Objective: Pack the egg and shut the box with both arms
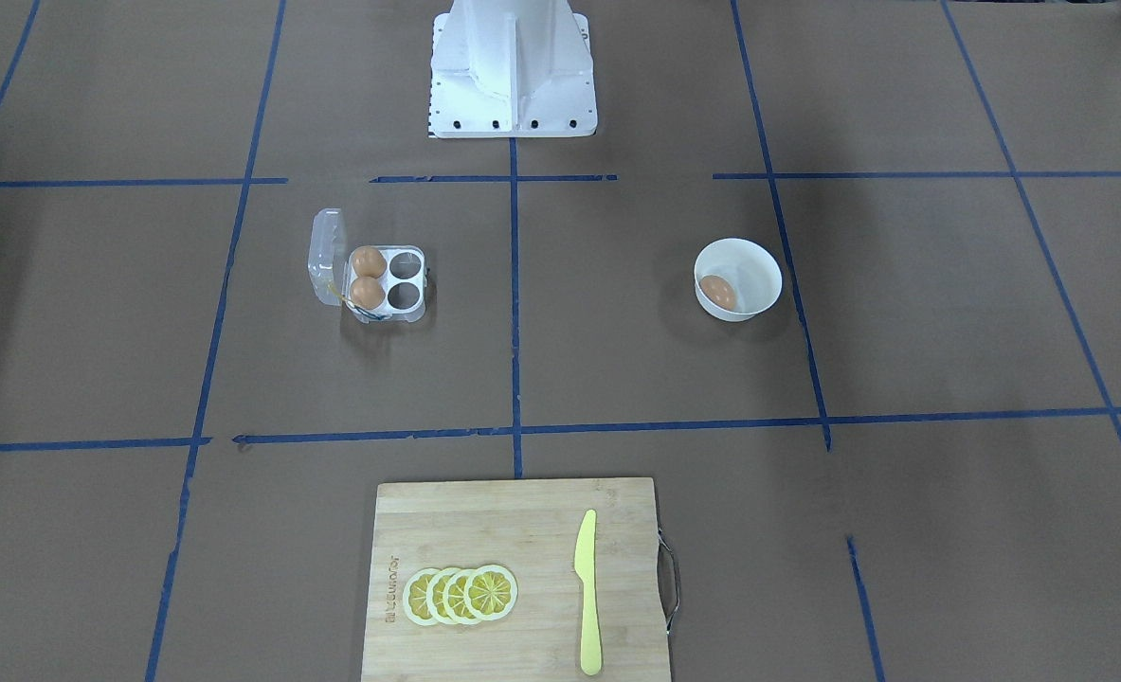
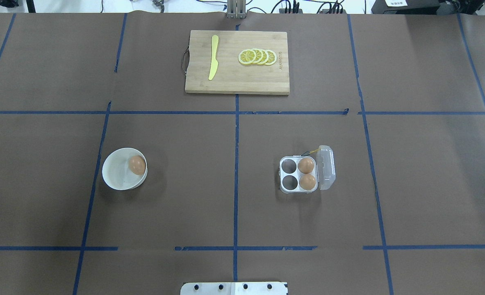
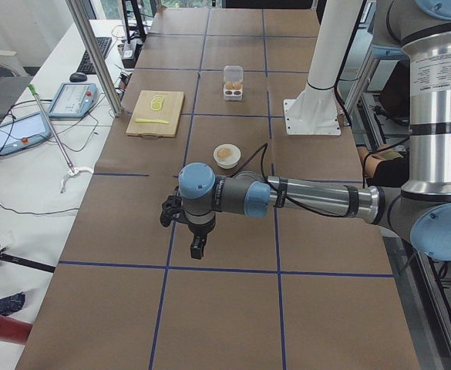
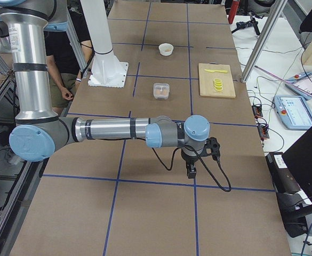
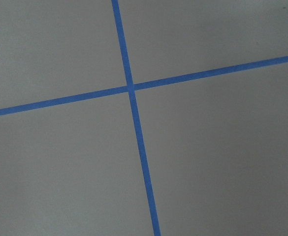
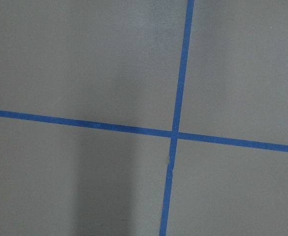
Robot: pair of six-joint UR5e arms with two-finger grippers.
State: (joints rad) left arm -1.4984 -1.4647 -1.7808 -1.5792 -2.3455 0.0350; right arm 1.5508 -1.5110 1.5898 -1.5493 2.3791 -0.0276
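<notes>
Clear plastic four-cell box (image 2: 298, 174) holds two tan-brown oval eggs (image 2: 306, 165), round white bowl (image 2: 117, 170) one more egg (image 2: 137, 165); cannot tell spread of left gripper (image 3: 198, 246), right gripper (image 4: 191, 171).

- one box (image 2: 298, 175), with four cells
- one white bowl (image 2: 117, 172)
- three eggs (image 2: 306, 165) (two sit in the box, one in the bowl)
- one wooden cutting board (image 2: 234, 84)
- four lemon slices (image 2: 258, 56)
- one yellow knife (image 2: 213, 57)
- two arms (image 3: 318, 199)
- two grippers, one per arm: left gripper (image 3: 198, 248), right gripper (image 4: 191, 172)
</notes>
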